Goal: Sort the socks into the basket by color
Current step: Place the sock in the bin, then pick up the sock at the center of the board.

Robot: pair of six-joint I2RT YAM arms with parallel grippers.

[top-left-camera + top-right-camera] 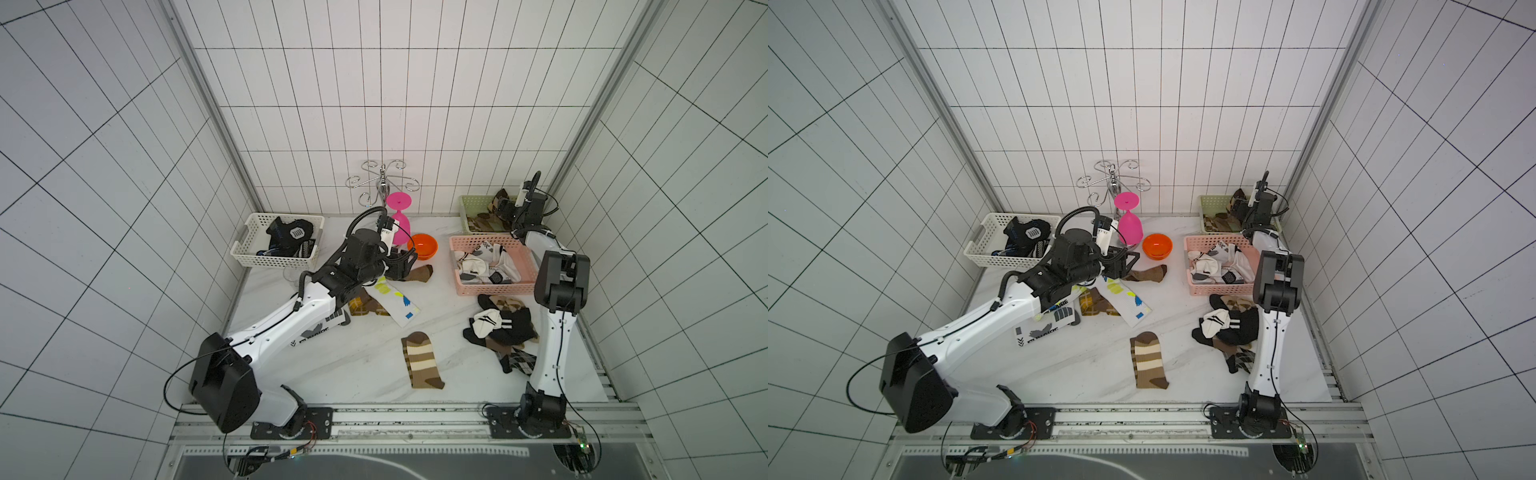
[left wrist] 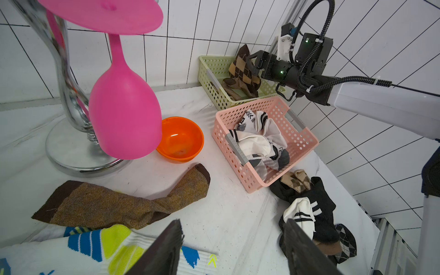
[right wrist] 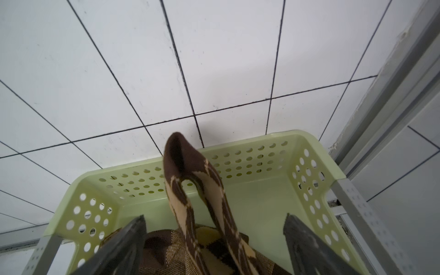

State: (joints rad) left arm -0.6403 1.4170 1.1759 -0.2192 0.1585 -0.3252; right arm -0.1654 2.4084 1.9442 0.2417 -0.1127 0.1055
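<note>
Hanging the right pincer (image 3: 214, 216) over the green basket (image 3: 252, 152) with jaws wide apart, not clamped on the brown argyle sock (image 3: 190, 171) poking up between them. Holding the left pincer (image 2: 233, 221) apart and empty above the table (image 2: 226, 204), next to a brown sock (image 2: 119, 204) and a white sock (image 2: 114, 242) with yellow-blue print. Leaving a mixed pile (image 1: 503, 328) and a striped brown sock (image 1: 422, 359) loose on the table, white socks (image 2: 254, 142) sitting in the pink basket (image 2: 247, 181).

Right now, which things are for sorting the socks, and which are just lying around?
For the job: white basket, pink basket, green basket, striped brown sock, dark-toed brown sock, white printed sock, sock pile.
Just lying around: pink goblet, orange bowl, silver rack.
</note>
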